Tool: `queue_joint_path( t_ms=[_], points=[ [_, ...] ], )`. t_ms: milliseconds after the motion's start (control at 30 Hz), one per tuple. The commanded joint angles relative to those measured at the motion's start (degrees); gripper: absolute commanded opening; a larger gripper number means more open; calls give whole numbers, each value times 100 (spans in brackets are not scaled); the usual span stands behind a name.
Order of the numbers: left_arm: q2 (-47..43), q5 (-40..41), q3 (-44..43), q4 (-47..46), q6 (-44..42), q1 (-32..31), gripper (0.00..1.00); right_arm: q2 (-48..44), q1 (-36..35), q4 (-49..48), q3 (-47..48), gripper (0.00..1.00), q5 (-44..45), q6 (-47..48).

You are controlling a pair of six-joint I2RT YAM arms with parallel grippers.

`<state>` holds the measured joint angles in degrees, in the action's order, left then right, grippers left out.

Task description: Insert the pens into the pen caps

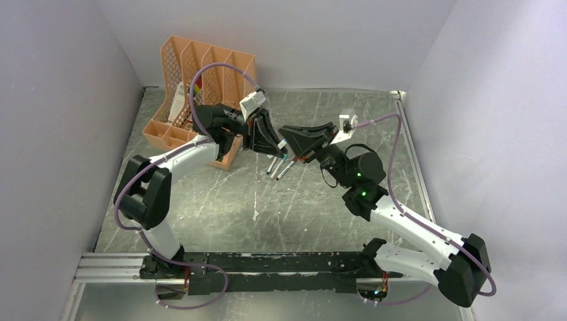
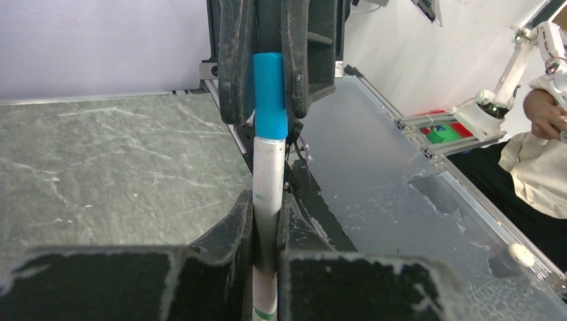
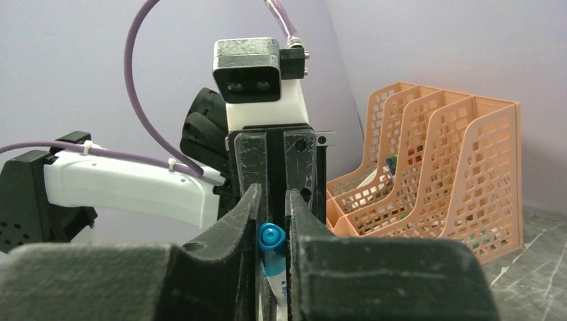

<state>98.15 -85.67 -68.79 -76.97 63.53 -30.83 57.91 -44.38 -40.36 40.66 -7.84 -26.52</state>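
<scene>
Grey marbled tabletop [image 1: 220, 207], boxed in by pale lilac walls [image 1: 60, 100], is seen from overhead; an orange mesh desk organiser [image 1: 200, 60] is set at eleven o'clock of the surface, against the back wall; both arms are bent inward and are met tip to tip just past the centre, toward twelve o'clock.

In the left wrist view, the left gripper [image 2: 267, 207] is pressed tight on a white-grey pen [image 2: 267, 174], the barrel being pinched between both fingers and pointed straight toward twelve o'clock; at its far end a teal cap [image 2: 270, 93] is clamped by the right gripper [image 3: 273, 200], which is faced head-on; the cap's near rim is seen meeting the barrel, the two in one line; how deeply the tip is seated cannot be told.

In the right wrist view, the same cap is seen end-on as a teal ring squeezed between the fingers, with the organiser standing at three o'clock and a purple cable [image 3: 137, 87] looped at ten o'clock.

Several loose pens [image 1: 275, 167] are seen on the table at six o'clock of the joined grippers, just beside them.
</scene>
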Motion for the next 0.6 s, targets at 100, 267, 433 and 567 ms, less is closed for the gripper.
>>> queue_joint_path(
  t_ms=[100,267,433,567],
  points=[
    [-2,2522,-1037,-363,226,30,7,761,-670,2621,-834,0,-1635,-309],
    [57,2546,-1148,-428,286,33,7,843,-703,2594,-921,0,-1572,-346],
    [153,2590,-1264,-625,467,33,7,1107,-877,2359,-960,0,-1518,-440],
    [114,2570,-1352,-484,379,34,7,1357,-1022,2211,-1014,0,-1426,-487]
  ],
)
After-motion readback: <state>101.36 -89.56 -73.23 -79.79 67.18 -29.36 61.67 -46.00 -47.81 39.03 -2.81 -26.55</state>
